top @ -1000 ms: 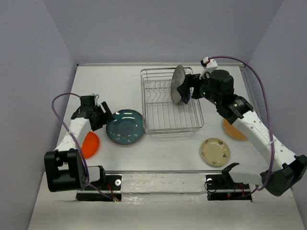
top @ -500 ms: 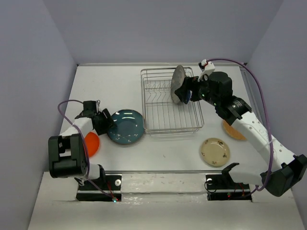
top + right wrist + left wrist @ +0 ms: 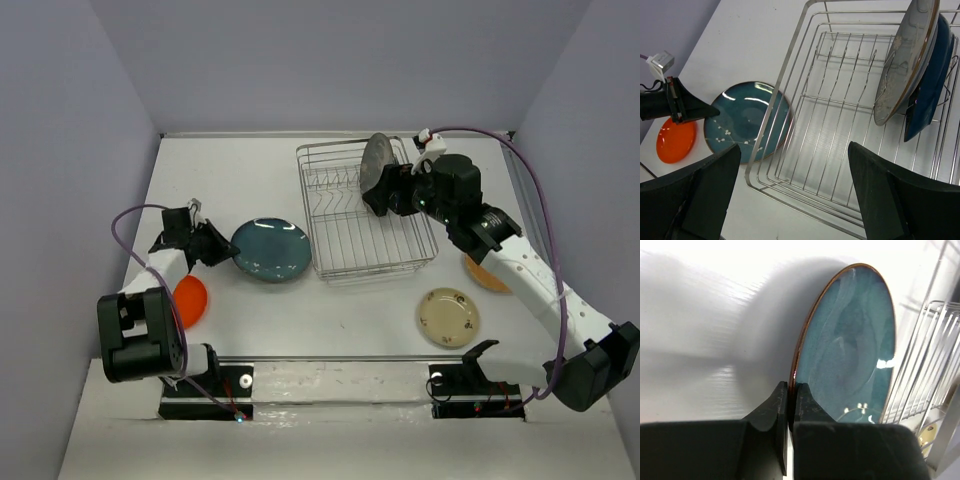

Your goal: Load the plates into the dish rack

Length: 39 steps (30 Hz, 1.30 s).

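Observation:
My left gripper is shut on the left rim of the teal plate, which lies just left of the dish rack and tilts up at the held edge. Inside the rack's right end, the grey plate stands on edge with the dark-blue plate behind it. My right gripper hovers open over the rack beside those two, holding nothing. The small orange plate lies near the left arm.
A cream speckled plate lies on the table in front of the rack's right side. A tan plate shows partly under my right arm. Purple walls close in the table on three sides.
My left gripper has shut on the teal plate's rim, and the plate has shifted up and to the right. The rack has turned slightly. My right gripper stays open over the rack.

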Each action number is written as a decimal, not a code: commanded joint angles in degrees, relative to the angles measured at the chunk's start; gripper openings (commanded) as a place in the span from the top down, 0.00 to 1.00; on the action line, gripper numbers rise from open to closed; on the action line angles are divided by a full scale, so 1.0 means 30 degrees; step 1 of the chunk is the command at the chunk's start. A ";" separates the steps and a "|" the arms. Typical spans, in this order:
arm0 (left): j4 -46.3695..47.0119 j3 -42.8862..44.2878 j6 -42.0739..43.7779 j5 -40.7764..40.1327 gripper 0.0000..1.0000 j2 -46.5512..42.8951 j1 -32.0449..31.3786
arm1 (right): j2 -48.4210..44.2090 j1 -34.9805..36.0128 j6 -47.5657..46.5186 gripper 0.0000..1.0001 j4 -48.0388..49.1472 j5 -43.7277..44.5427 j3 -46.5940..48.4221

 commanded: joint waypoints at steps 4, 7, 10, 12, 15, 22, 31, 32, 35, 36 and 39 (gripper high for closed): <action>-0.1916 -0.0434 0.0685 -0.3897 0.95 -0.2300 0.0566 | -0.0404 -0.0031 0.0555 0.07 0.1039 -0.1344 -0.0043; -0.1509 -0.0550 0.0335 -0.3841 0.95 -0.3880 0.0977 | -0.0140 -0.0031 0.0819 0.08 0.1244 -0.2194 -0.0014; -0.0807 -0.0814 -0.0396 -0.3345 0.95 -0.5986 0.1679 | 0.0240 0.0348 0.0966 0.08 0.1508 -0.2925 0.0190; -0.0599 -0.0757 -0.0662 -0.3313 0.95 -0.6636 0.1798 | 0.0446 0.0582 0.1053 0.08 0.1566 -0.3133 0.0337; -0.0072 -0.0522 -0.1158 -0.3197 0.95 -0.7953 0.1887 | 0.0884 0.0848 0.1025 0.08 0.1888 -0.3718 0.0659; 0.0835 0.0794 -0.2622 -0.1911 0.95 -1.0504 0.1887 | 0.2875 0.1930 0.1083 0.08 0.2592 -0.5711 0.1685; 0.2913 0.1382 -0.4558 0.1048 0.94 -1.2614 0.1770 | 0.5718 0.2723 0.1142 0.05 0.3295 -0.6209 0.3676; 0.3266 0.1237 -0.5198 0.1516 0.94 -1.2847 0.1566 | 0.6185 0.2723 0.1200 0.05 0.3412 -0.6239 0.3968; 0.5052 0.0768 -0.6372 0.3596 0.94 -1.3199 0.1389 | 0.6686 0.2723 0.1142 0.04 0.3267 -0.6006 0.4526; 0.5375 0.0680 -0.7043 0.3949 0.94 -1.3288 0.1244 | 0.6803 0.2723 0.1026 0.03 0.3266 -0.5860 0.4556; 0.7307 0.0241 -0.8101 0.5414 0.94 -1.3493 0.0746 | 0.6834 0.2723 0.0733 0.01 0.3179 -0.4602 0.4440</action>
